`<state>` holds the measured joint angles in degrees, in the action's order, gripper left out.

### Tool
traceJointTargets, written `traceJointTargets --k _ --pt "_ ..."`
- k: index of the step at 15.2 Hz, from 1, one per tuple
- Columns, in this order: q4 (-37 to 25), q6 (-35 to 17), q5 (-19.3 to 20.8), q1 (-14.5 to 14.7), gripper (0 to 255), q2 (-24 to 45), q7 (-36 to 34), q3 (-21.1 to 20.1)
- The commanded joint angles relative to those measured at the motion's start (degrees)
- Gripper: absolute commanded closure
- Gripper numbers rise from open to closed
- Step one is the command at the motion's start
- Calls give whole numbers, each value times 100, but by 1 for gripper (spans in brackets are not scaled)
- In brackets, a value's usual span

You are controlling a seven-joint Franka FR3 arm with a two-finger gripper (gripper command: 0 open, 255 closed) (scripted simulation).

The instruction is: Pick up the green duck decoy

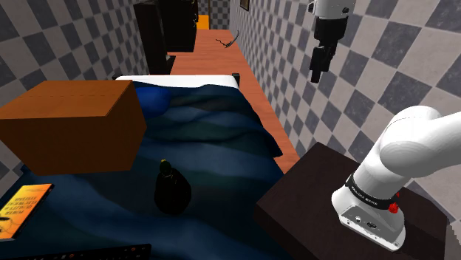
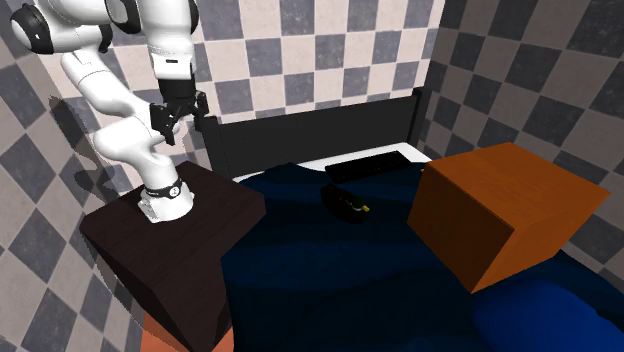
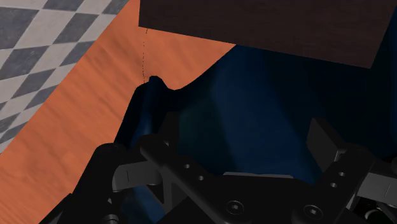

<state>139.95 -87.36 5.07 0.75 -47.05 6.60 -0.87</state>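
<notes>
Dark duck decoy [image 1: 171,190] on blue bed [image 1: 222,148], well apart from gripper [image 1: 316,70], 8 o'clock in shoulder view; gripper wide, empty.

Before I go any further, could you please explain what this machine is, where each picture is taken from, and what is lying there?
This is a white robot arm standing on a dark stand beside a blue-covered bed. One picture looks down from beside the stand, one looks at the arm from across the bed, and one looks along its black hand, which is raised high, open and holding nothing. On the bed lie a big orange box, a book and the duck decoy, which looks nearly black here.
</notes>
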Motion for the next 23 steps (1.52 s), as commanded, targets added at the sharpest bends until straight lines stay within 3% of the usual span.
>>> traceJointTargets --k 1,13,23 --pt "0 0 0 0 0 0 0 0" --pt "285 -1958 -659 339 0 1558 -1295 -1027" --pt "-365 -3387 -520 428 0 3546 -2463 -1815"
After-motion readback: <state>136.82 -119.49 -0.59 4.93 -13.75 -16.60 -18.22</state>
